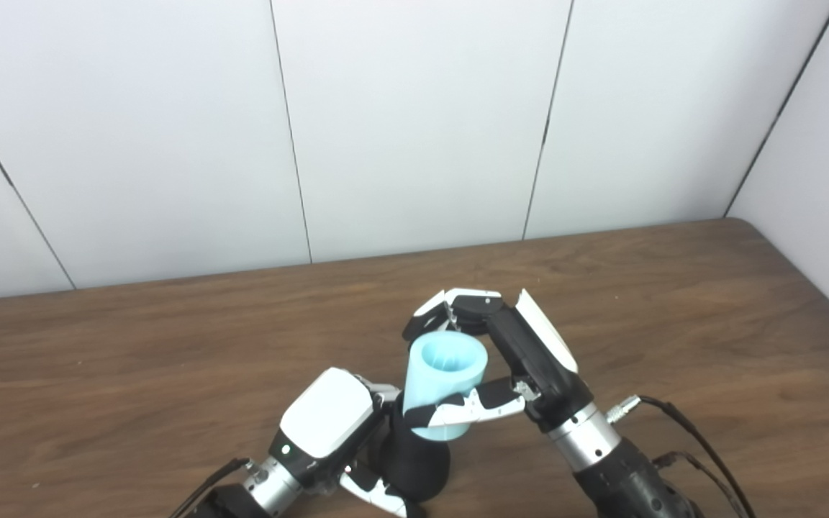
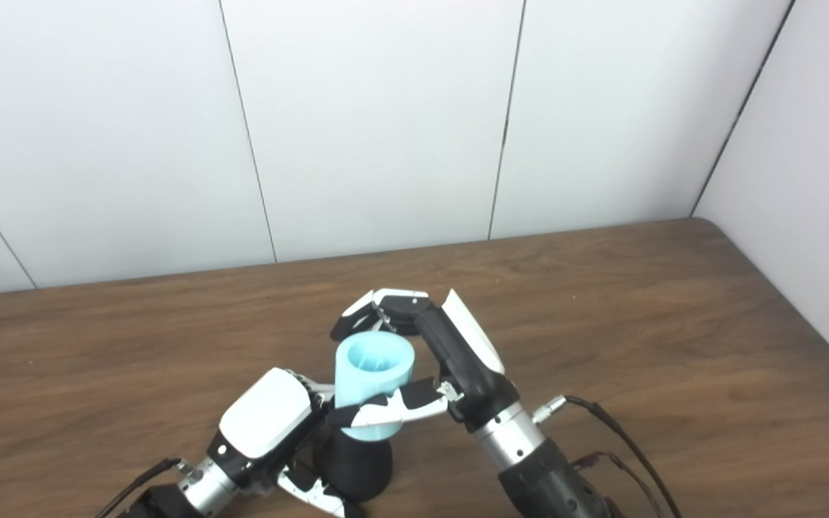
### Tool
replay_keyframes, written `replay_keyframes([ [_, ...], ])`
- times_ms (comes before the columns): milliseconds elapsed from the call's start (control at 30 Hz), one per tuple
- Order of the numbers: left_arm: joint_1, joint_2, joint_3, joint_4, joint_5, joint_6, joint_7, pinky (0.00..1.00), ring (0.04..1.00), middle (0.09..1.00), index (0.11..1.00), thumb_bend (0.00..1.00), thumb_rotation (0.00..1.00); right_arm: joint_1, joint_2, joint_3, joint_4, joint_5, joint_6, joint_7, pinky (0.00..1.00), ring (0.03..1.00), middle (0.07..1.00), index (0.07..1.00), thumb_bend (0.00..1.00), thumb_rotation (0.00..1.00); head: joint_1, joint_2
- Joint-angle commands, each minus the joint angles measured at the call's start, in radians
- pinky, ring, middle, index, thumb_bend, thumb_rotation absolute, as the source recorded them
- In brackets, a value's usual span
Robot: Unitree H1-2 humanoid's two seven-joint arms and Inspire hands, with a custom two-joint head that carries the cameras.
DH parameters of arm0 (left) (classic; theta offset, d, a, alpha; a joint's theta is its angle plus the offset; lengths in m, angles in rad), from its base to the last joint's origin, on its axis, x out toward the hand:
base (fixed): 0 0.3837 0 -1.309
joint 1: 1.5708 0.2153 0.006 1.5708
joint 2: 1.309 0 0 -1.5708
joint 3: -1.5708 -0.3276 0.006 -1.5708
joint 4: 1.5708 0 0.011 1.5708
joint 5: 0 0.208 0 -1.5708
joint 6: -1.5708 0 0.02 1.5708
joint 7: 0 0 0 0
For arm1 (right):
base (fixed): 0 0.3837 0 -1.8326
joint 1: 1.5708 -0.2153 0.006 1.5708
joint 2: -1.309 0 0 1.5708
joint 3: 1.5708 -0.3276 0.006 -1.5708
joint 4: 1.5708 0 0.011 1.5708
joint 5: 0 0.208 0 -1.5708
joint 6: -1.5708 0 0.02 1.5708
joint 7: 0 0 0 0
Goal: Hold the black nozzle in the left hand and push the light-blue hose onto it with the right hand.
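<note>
Light-blue hose (image 1: 445, 385) sits upright over the black nozzle (image 1: 418, 464), near the front of the wooden table (image 1: 673, 324). We note the right hand (image 1: 512, 360) clasping the hose, the left hand (image 1: 339, 432) wrapped around the nozzle.

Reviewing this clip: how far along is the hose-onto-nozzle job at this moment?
Done: both parts are picked up. The left hand grips the black nozzle low by the table, and the right hand is wrapped around the light-blue hose. In hand: the hose sits upright on the nozzle's top, its lower end over it. Left: how deep it is seated is hidden, so a final push and release may remain.
</note>
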Motion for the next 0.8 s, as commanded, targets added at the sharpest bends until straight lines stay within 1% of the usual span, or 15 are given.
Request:
replay_keyframes([
  [0, 0.036, 0.006, -0.021, 0.018, 0.025, 0.013, -0.031, 0.11, 0.166, 0.471, 0.480, 0.53, 0.00, -0.018, 0.006, 0.003, 0.037, -0.045, -0.114, -0.038, 0.28, 0.379, 0.506, 0.527, 0.51, 0.00, 0.001, 0.000],
  [67, 0.038, 0.006, -0.020, 0.018, 0.025, 0.013, -0.029, 0.11, 0.162, 0.471, 0.480, 0.53, 0.00, -0.020, 0.011, 0.006, 0.073, -0.074, -0.170, -0.059, 0.28, 0.377, 0.505, 0.528, 0.51, 0.00, 0.002, -0.001],
  [133, 0.039, 0.006, -0.018, 0.015, 0.020, 0.012, -0.032, 0.10, 0.151, 0.471, 0.480, 0.53, 0.00, -0.022, 0.015, 0.007, 0.094, -0.088, -0.202, -0.070, 0.31, 0.385, 0.505, 0.526, 0.51, 0.00, 0.002, -0.002],
  [267, 0.041, 0.006, -0.017, 0.011, 0.020, 0.013, -0.034, 0.10, 0.154, 0.471, 0.480, 0.53, 0.00, -0.021, 0.022, 0.013, 0.124, -0.115, -0.234, -0.084, 0.34, 0.405, 0.501, 0.521, 0.51, 0.00, 0.004, -0.002],
  [333, 0.042, 0.006, -0.017, 0.011, 0.025, 0.011, -0.023, 0.10, 0.153, 0.471, 0.479, 0.53, 0.00, -0.020, 0.029, 0.015, 0.136, -0.125, -0.243, -0.091, 0.35, 0.407, 0.501, 0.519, 0.51, 0.00, 0.005, -0.004],
  [433, 0.044, 0.006, -0.019, 0.011, 0.028, 0.011, -0.024, 0.11, 0.159, 0.471, 0.479, 0.53, 0.00, -0.028, 0.040, 0.018, 0.165, -0.157, -0.285, -0.129, 0.33, 0.401, 0.499, 0.524, 0.51, 0.00, 0.006, -0.006],
  [533, 0.048, 0.006, -0.018, 0.007, 0.027, 0.013, -0.026, 0.12, 0.170, 0.471, 0.479, 0.53, 0.00, -0.038, 0.042, 0.034, 0.183, -0.200, -0.298, -0.183, 0.33, 0.402, 0.497, 0.521, 0.51, 0.00, 0.008, -0.008],
  [633, 0.050, 0.005, -0.019, 0.008, 0.030, 0.016, -0.024, 0.12, 0.170, 0.471, 0.480, 0.53, 0.00, -0.051, 0.028, 0.065, 0.198, -0.240, -0.299, -0.245, 0.33, 0.402, 0.497, 0.521, 0.51, 0.00, 0.012, -0.009],
  [767, 0.052, 0.006, -0.020, 0.011, 0.032, 0.016, -0.018, 0.13, 0.179, 0.471, 0.480, 0.53, 0.00, -0.056, 0.017, 0.094, 0.214, -0.250, -0.299, -0.288, 0.33, 0.403, 0.499, 0.516, 0.52, 0.00, 0.013, -0.010],
])
